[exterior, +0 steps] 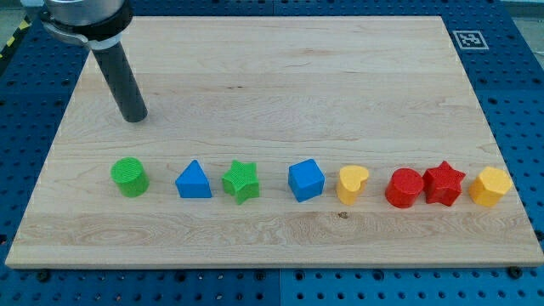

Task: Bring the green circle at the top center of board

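Wooden board (280, 76) apparently sits on blue perforated table (518, 93).

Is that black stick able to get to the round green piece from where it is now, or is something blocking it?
Probably yes. My tip rests above the green circle in the view, with only bare board between them. The nearest neighbour, the blue triangle, sits off to the circle's right, out of the way.

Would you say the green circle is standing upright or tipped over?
Upright: the green circle sits on its flat base in the row, round top facing up; my tip is above it, apart.
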